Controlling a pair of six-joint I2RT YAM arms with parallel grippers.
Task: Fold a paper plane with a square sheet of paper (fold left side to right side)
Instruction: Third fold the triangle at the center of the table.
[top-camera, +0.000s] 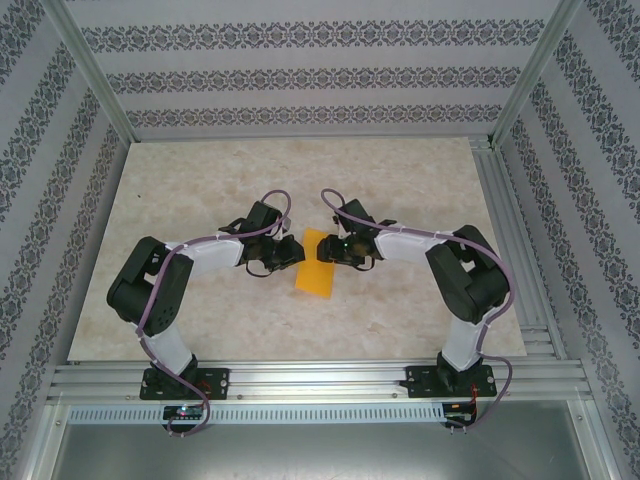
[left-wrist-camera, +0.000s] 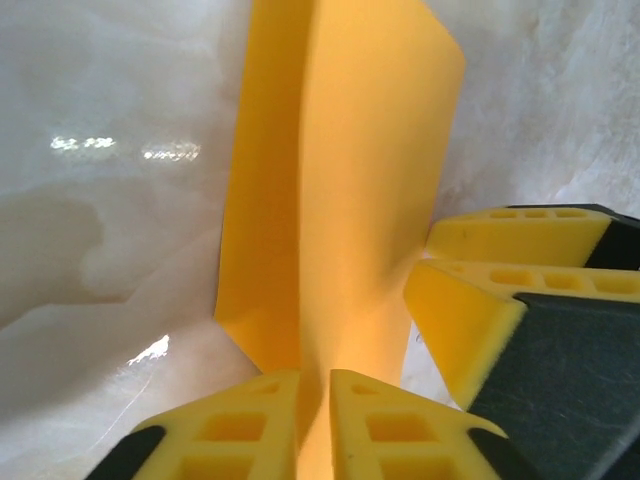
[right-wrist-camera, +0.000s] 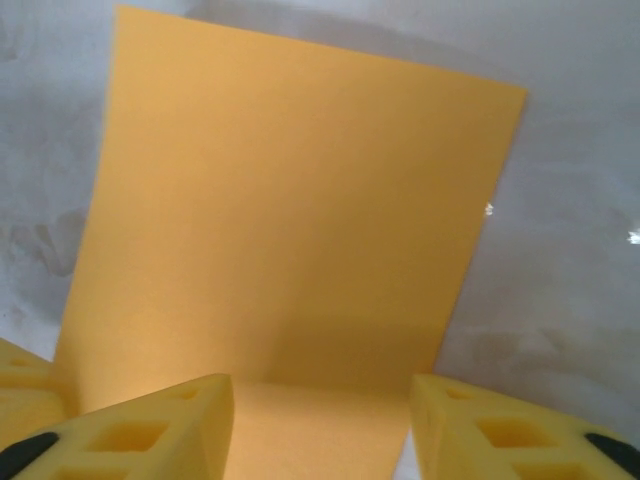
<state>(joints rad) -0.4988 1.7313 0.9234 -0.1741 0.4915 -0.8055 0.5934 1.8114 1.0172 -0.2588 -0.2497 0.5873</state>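
1. Two hands meet over one orange-yellow sheet of paper (top-camera: 316, 266) at the middle of the desk (top-camera: 200, 180), well apart from every edge.
2. The left hand (left-wrist-camera: 315, 425) is pinched almost closed on the sheet's left side. That side is raised off the desk and bowed.
3. The right hand (right-wrist-camera: 320, 425) is spread wide, its fingers (right-wrist-camera: 150, 425) over the paper and gripping nothing. Whether its tips press the sheet down cannot be told.
4. The step in hand appears to be carrying the left side over onto the right, and the flap is not yet laid down.
5. The pinch should hold firm while the raised edge sweeps in a low arc toward the desk's right edge.
6. That edge should travel square to the sheet's own sides, so the corners land on corners.
7. The right hand would do best pinning the flat half so it cannot slide, then clearing out before the flap arrives.
8. Thin paper buckles easily, and a hurried or twisted sweep would likely give a skewed crease.
9. The left hand should release only once the edges match, then the fold line can be pressed flat.
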